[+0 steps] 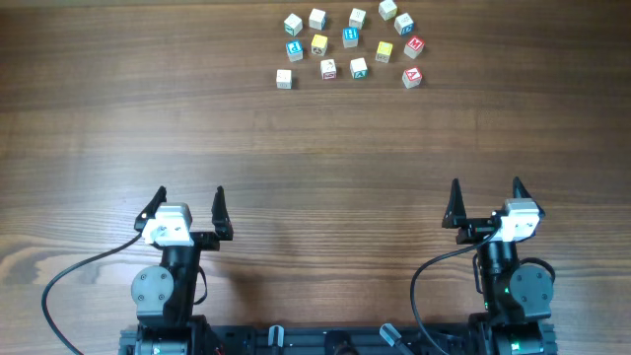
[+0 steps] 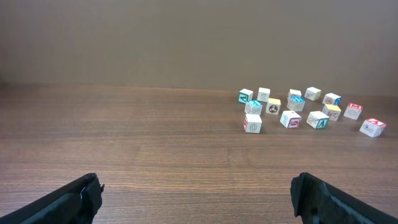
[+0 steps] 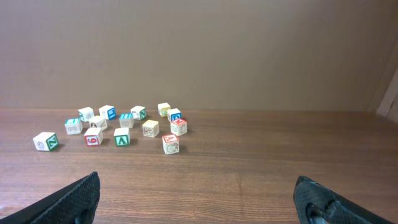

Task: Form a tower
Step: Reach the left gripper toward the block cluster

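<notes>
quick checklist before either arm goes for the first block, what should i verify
1. Left gripper open and empty: ok
2. Right gripper open and empty: ok
3. Cubes in view, loose at the far side of the table: ok
4. Any cube stacked on another: not ok, all lie single
5. Nothing lies between the grippers and the cubes: ok
6. Near-left cube stands apart from its neighbours, likely room for a grasp: ok; room around the crowded middle cubes: cannot tell
</notes>
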Action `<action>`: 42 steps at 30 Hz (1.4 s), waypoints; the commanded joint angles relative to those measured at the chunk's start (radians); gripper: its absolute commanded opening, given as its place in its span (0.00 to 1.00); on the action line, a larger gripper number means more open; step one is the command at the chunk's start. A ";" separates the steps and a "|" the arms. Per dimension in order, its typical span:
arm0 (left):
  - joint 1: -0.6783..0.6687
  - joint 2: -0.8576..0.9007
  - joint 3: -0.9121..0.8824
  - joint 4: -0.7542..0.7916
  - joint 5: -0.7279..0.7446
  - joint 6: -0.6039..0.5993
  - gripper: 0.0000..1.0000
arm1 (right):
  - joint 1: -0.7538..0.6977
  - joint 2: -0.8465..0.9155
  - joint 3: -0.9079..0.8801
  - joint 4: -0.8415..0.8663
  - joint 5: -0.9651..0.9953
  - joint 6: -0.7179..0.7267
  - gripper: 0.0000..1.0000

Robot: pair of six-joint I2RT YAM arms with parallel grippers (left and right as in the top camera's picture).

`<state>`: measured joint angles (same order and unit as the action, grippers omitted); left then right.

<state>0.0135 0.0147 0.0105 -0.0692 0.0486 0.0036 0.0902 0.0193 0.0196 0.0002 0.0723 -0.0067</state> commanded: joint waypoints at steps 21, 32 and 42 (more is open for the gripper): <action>-0.005 -0.009 -0.005 -0.007 -0.016 0.019 1.00 | 0.001 -0.003 -0.009 0.003 0.010 -0.017 1.00; -0.005 -0.009 -0.005 -0.005 -0.021 0.019 1.00 | 0.001 -0.003 -0.009 0.004 0.010 -0.017 1.00; -0.005 0.016 0.120 0.039 0.013 -0.011 1.00 | 0.001 -0.003 -0.009 0.003 0.010 -0.017 1.00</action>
<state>0.0139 0.0158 0.0357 -0.0395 0.0502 -0.0013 0.0902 0.0193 0.0196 0.0002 0.0723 -0.0097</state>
